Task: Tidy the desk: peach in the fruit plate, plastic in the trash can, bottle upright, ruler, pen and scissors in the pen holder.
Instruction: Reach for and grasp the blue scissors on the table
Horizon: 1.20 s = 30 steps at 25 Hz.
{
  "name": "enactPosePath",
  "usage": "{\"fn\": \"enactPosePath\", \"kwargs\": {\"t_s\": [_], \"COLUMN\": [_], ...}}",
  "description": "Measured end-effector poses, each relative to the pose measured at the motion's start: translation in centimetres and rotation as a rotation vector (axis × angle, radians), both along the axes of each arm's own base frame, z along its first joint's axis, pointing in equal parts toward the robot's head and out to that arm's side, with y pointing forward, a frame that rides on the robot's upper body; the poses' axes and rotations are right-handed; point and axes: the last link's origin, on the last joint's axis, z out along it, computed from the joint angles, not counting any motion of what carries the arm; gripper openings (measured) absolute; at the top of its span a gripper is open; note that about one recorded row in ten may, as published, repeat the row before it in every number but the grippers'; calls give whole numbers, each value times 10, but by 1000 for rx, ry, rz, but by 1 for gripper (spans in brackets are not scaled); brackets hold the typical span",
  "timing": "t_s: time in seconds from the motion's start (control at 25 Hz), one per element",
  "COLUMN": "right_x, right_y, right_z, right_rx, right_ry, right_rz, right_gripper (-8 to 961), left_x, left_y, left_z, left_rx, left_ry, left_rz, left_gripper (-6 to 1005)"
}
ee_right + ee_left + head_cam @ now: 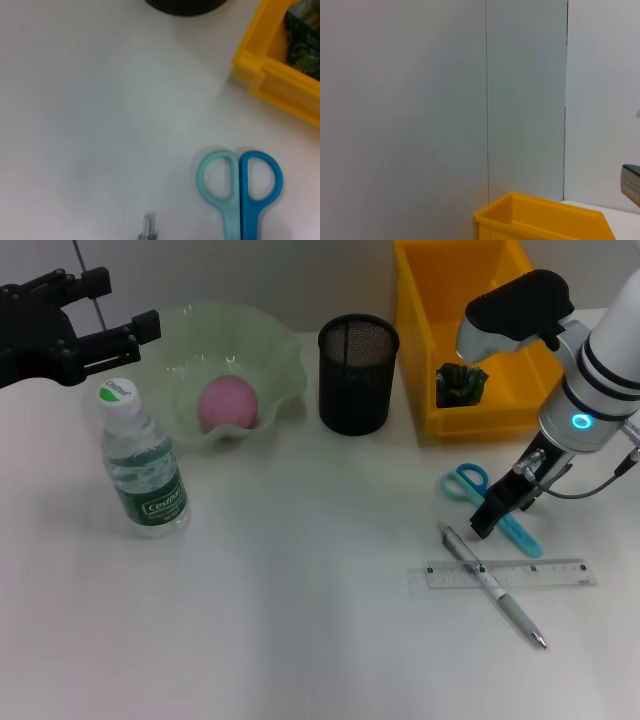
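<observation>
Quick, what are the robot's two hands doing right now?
Left hand: open, empty, raised beside the wavy pale-green bowl.
Right hand: over the light-blue scissors; grip unclear.

— Where does everything sit relative to the pen holder?

— You have the fruit plate just to its left with the peach in it, and the bottle upright farther left and nearer you. The trash can stands just to its right.

— And the rest?

— Right of the pen holder and nearer you, the scissors; nearer still, the pen lies across the ruler.
</observation>
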Motion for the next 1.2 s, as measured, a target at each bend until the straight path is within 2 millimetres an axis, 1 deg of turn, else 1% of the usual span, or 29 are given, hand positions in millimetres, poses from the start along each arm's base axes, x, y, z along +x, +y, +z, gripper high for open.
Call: {"fn": "enactPosePath", "kwargs": {"t_s": [0.92,1.12,1.2], "right_x": [0,1,1], "right_y": [0,-1,-1], "right_z": [-1,-1,0], "right_rx": [-3,-2,-1], "right_ry": [-5,-5,-5], "right_rz": [2,-1,-2], "right_gripper": [557,351,348], "left_x": [1,1,1], "left_y": [-1,-1,-1], "left_z": [-1,-1,-1], "left_rx": [-9,-10,-11], "left_ry": [-5,-5,-5], "left_rz": [-2,-3,-4], "left_gripper": [806,806,806]}}
